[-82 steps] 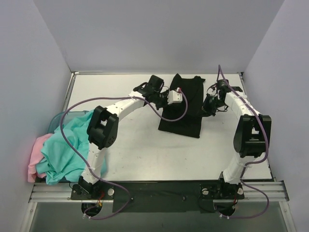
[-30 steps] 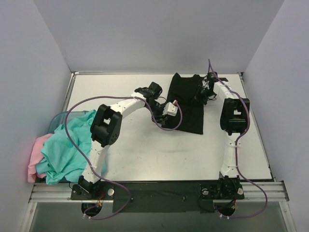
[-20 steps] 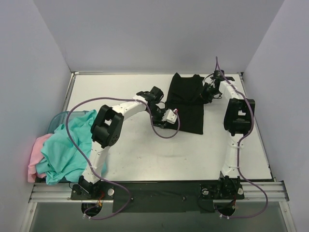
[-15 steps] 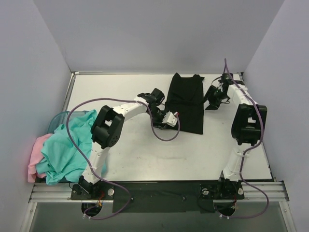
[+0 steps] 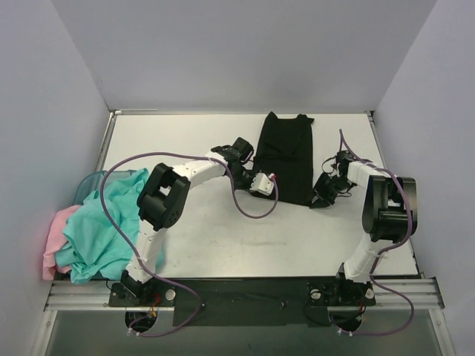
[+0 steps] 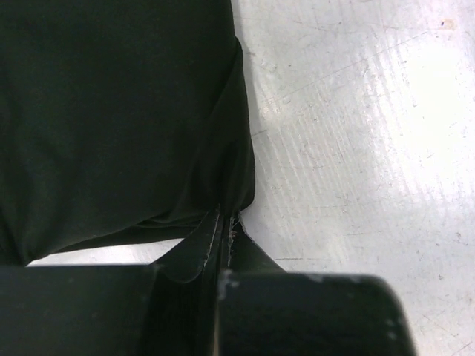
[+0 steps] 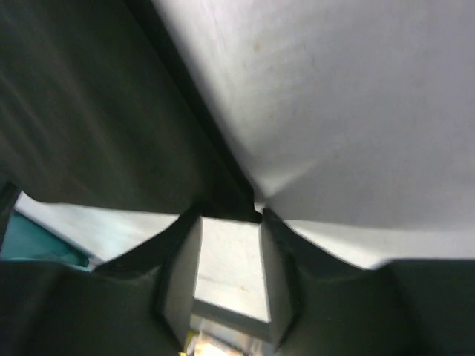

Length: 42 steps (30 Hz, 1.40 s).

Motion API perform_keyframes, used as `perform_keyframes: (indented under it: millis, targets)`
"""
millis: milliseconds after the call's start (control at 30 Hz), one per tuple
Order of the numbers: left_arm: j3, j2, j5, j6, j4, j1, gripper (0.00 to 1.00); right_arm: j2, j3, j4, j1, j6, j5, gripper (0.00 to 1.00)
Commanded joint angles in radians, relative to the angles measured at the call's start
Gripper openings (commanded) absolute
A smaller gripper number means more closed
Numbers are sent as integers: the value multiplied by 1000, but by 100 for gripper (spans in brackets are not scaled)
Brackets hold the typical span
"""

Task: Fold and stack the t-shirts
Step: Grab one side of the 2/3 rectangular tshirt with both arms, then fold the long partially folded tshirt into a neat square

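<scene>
The black t-shirt [image 5: 286, 152] lies folded into a long strip at the back middle of the table. My left gripper [image 5: 268, 185] is at its near left corner, shut and pinching the cloth corner, as the left wrist view shows [image 6: 225, 216] with the shirt [image 6: 111, 111] spread beyond it. My right gripper [image 5: 318, 198] is at the near right corner, open; in the right wrist view [image 7: 228, 215] its fingertips straddle the tip of the black cloth [image 7: 89, 96]. The teal t-shirts [image 5: 104, 222] and the pink t-shirt [image 5: 58, 231] lie heaped at the left edge.
A translucent teal bin rim [image 5: 84, 185] shows behind the heap at the left. Purple cables loop from both arms over the table. Grey walls close in the back and sides.
My right arm has swung from beside the middle of the shirt's right edge down to its near right corner. My left gripper has moved down from partway along the left edge to the near left corner.
</scene>
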<state>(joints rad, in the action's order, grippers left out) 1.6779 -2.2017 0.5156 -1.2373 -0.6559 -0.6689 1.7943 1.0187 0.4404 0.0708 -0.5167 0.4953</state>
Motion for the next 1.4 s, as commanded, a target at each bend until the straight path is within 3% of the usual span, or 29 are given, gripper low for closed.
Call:
perform_keyframes:
  millis: [0, 67, 267, 467, 567, 800, 1100, 1233, 1367]
  targets:
    - [-12, 60, -5, 24, 24, -4, 0, 46, 3, -86, 9, -29, -21, 16]
    - [-10, 69, -12, 45, 4, 5, 0, 37, -12, -81, 30, -26, -15, 0]
    - [-69, 147, -2, 50, -65, 26, 0, -58, -74, -8, 52, 47, -6, 0]
    - [-110, 236, 47, 173, -139, 23, 0, -218, -169, 52, 38, 55, 16, 0]
    - [-162, 290, 38, 185, -168, 5, 0, -300, -203, 124, -3, 72, 9, 0]
    - [-253, 485, 40, 239, -411, -47, 0, -513, -244, 329, -157, 53, -1, 0]
    - [-264, 701, 150, 355, -648, -81, 0, -756, -152, 653, -351, -14, 46, 0]
    - [-213, 715, 243, 453, -669, -34, 0, -744, -49, 664, -373, -31, 72, 0]
    - [-153, 688, 262, 542, -604, 66, 0, -615, 124, 644, -368, 23, 60, 0]
